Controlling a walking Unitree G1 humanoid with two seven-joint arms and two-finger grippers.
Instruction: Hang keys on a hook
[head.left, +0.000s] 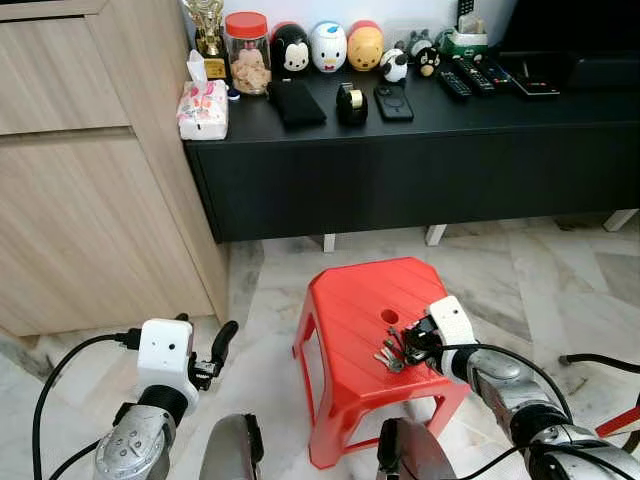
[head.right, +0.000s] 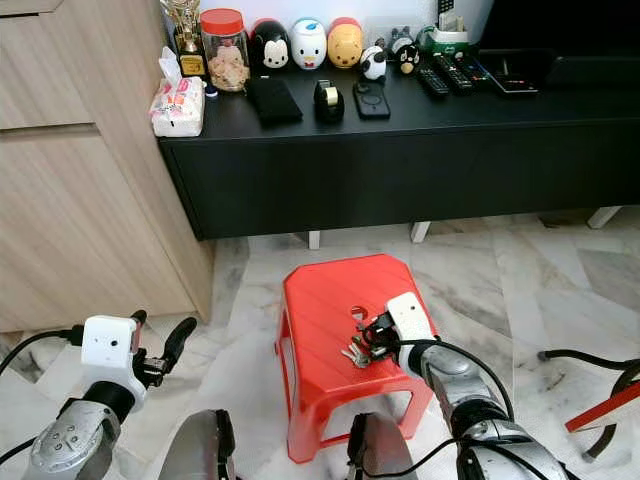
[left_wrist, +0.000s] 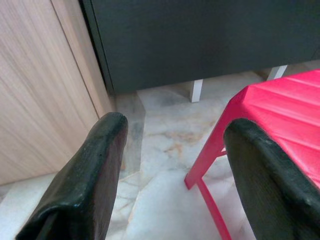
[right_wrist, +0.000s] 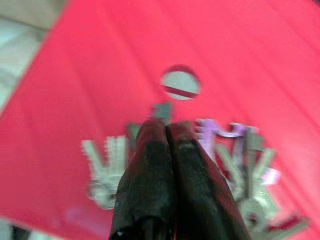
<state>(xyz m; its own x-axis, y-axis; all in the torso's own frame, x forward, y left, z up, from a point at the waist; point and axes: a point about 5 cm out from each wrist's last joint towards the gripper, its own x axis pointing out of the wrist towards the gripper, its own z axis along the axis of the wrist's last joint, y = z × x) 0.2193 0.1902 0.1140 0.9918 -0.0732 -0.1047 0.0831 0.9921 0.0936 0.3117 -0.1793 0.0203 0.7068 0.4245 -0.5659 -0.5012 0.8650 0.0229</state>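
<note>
The right gripper meets the keys on the red stool, jaws seemingly closed.

Silver jointed arms, white boxy wrist housings, black cables, left pincer with long black fingers

head eyes look down at the red stool; both wrist views sit close beside it

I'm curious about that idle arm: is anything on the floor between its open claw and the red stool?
No. In the left wrist view, bare marble floor runs between the left gripper and the red stool; the cabinet stands off to the side.
</note>
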